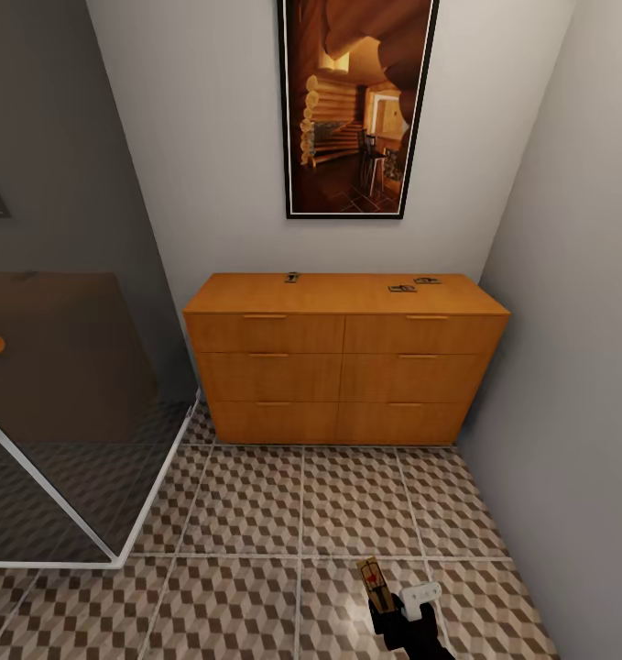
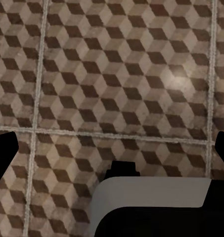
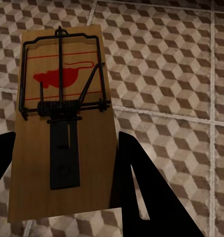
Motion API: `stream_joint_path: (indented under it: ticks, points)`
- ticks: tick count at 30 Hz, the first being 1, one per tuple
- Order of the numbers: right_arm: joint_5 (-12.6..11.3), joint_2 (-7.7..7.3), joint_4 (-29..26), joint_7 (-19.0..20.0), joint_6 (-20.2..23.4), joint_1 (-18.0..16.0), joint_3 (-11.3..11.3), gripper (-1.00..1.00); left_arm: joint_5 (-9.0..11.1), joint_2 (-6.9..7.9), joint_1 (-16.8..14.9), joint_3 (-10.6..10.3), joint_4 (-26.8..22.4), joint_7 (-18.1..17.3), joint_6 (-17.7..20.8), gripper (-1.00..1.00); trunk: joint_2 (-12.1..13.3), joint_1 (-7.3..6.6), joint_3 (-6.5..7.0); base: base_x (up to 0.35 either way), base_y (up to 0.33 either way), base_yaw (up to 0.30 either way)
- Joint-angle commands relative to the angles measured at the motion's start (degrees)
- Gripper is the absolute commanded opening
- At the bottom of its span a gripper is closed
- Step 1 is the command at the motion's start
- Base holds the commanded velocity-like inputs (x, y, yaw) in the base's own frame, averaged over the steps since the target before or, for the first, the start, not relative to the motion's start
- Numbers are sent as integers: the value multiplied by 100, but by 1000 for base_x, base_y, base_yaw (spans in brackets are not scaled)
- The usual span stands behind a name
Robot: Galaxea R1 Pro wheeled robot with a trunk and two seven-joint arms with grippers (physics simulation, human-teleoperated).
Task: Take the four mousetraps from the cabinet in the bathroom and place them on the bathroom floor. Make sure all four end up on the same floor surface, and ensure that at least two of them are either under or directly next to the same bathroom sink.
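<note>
The orange-brown cabinet stands against the far wall with all its drawers closed. Three mousetraps lie on its top: one at the left and two at the right. My right gripper is low over the bathroom floor, shut on a fourth mousetrap, a wooden board with black wire and a red mouse mark. My left gripper hangs open above the patterned tiles with nothing between its fingers. The sink is out of view.
A glass shower screen with a white frame closes off the left side. A grey wall runs along the right, close to the cabinet's end. A framed picture hangs above the cabinet. Open tiles lie between me and the cabinet.
</note>
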Motion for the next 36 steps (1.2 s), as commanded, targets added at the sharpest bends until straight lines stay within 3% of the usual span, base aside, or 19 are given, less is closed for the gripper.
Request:
stream_joint_path:
  ticks: [1,36]
  points:
    - [9,0,5,-17,-17,-3,11,-100,4,-1,-2,2,1,8,-16,100,-2,0,-4,0,0,0]
    - [9,0,5,-17,-17,-4,11,-100,4,-1,-2,4,9,8,-16,100,-2,0,-4,0,0,0]
